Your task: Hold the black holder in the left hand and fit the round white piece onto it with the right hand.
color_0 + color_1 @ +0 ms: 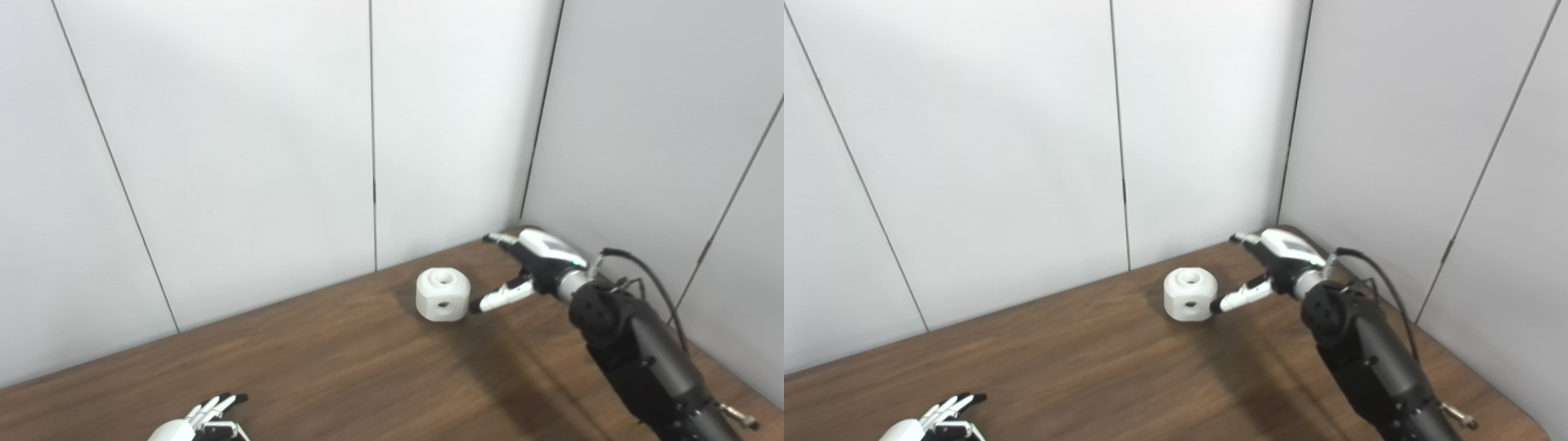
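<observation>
Right hand [531, 263] spread, holding nothing. Its thumb [499, 297] sticks out toward the round white piece [442, 294], black tip at or just against the piece's right side wall; actual contact can't be confirmed from either eye view. The other fingers [503, 240] stretch past the piece's far right side, toward the wall corner, clear of it. Nothing is wrapped around the piece. Black forearm [637, 352] comes in from bottom right, with a cable [649, 275] looping over the wrist.

White piece sits on the wooden table [343, 361], far centre-right, near where the table meets the back wall [245, 153]. Short, stubby body with chamfered edges, about as wide as tall, so no real long axis. It stands upright: recessed hole in the top face points up, a smaller round hole in the side wall faces the cameras. Flat on the table, not tilted.

Left hand [202, 422] is low at the bottom edge, left of centre, well apart from the piece. Only its top shows. Fingers are extended and lie close together, black tips pointing up and to the right, nothing between them. The palm is cut off by the frame edge, so the underside can't be checked.
</observation>
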{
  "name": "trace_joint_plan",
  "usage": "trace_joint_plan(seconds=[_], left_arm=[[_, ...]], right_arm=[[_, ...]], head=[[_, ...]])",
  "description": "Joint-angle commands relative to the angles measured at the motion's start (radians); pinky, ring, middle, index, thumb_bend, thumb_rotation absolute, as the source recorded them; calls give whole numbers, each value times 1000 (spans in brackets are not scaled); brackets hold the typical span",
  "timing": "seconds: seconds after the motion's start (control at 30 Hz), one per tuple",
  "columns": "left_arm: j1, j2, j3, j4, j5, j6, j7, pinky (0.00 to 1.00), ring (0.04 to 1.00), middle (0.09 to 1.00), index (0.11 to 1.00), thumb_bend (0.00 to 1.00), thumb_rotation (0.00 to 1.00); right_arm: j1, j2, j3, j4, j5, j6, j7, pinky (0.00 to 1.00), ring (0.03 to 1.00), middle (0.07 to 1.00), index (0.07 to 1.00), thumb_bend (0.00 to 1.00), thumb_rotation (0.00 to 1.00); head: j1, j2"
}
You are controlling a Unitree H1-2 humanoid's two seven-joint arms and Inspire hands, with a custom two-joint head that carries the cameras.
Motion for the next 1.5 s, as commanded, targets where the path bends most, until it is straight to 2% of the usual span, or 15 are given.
trace_joint_plan(seconds=[0.0,0.23,0.33,0.53,0.7,0.93,1.17,1.47], left_arm=[[-9,15,4,-16,18,-7,5,1000,981,945,480,513,43],[-4,13,1,-24,13,-4,-2,1000,983,947,480,513,43],[-4,13,0,-27,15,-6,-2,999,980,946,480,513,43],[-1,16,-1,-35,18,-8,-4,1000,970,939,480,514,44],[6,17,2,-48,18,0,-11,1000,968,940,480,513,44],[6,20,1,-40,19,-7,-10,1000,966,939,480,514,43],[12,23,2,-43,14,-7,-13,1000,966,934,480,514,44],[21,18,-4,-54,22,-5,-13,1000,967,929,480,514,45]], right_arm=[[-65,-52,8,9,1,-31,-32,765,968,982,926,1000,531],[-115,-43,90,109,18,-85,-48,864,996,999,919,1000,513],[-140,-37,133,128,10,-72,-28,934,1000,1000,928,1000,500],[-173,-42,207,173,-3,-95,-38,958,1000,1000,934,1000,501],[-197,-43,232,196,-3,-108,-38,977,1000,1000,934,1000,488],[-222,-35,251,237,-9,-139,-75,946,1000,1000,923,1000,498],[-235,-34,243,252,-6,-129,-109,949,1000,1000,923,978,499],[-265,-59,242,296,-2,-156,-125,923,1000,1000,910,967,487]], head=[[1,-4],[12,-9],[15,-14],[23,-15],[27,-16],[27,-30],[32,-37],[36,-43]])
